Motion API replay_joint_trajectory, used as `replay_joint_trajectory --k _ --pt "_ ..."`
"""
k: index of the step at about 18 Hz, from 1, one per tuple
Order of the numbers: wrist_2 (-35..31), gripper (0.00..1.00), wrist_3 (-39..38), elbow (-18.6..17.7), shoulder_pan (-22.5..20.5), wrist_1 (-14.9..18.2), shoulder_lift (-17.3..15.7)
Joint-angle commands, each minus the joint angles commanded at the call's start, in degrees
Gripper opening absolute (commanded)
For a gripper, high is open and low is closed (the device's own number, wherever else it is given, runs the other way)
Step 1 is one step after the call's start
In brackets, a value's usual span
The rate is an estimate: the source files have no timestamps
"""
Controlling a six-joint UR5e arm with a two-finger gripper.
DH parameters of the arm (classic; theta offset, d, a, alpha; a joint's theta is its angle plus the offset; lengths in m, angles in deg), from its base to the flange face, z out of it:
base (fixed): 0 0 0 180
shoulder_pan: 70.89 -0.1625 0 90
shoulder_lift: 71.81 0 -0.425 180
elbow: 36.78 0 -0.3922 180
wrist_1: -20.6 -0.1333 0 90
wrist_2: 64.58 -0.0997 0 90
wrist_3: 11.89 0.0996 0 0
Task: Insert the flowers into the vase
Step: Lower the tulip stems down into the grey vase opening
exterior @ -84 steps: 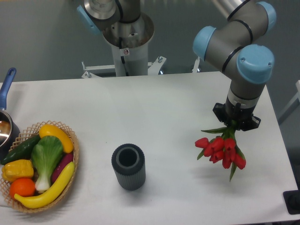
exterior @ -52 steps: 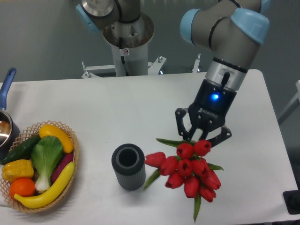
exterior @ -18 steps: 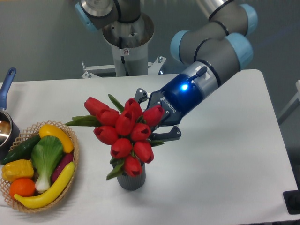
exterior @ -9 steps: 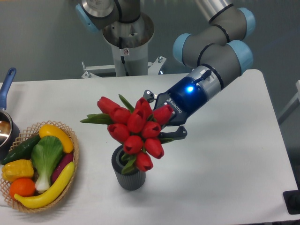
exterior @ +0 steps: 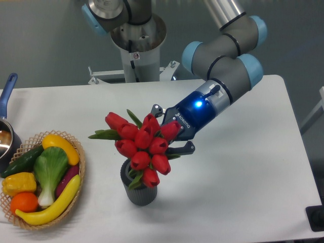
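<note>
The flowers [exterior: 143, 147] are being held tilted over the vase [exterior: 138, 187] by the gripper [exterior: 169, 135], jaws pinching the stems (hidden). Probably light & bendy; best gripped low on stems.

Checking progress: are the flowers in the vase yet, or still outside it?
Partly in: the flowers lean over the vase, stems pointing down into its mouth, while the gripper holds them.

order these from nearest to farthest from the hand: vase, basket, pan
Measured from the hand, which holds the flowers:
1. Vase, just below and to its left, under the flowers.
2. Basket, further left on the table.
3. Pan, at the far left edge.
</note>
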State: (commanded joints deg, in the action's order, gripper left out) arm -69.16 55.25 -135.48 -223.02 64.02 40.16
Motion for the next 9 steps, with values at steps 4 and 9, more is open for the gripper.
replay_joint_trajectory --k 4,9 --pt "0.0 0.00 5.7 -2.1 0.1 0.0 1.8" --pt "-0.1 0.10 12.0 -4.9 0.0 0.0 3.3"
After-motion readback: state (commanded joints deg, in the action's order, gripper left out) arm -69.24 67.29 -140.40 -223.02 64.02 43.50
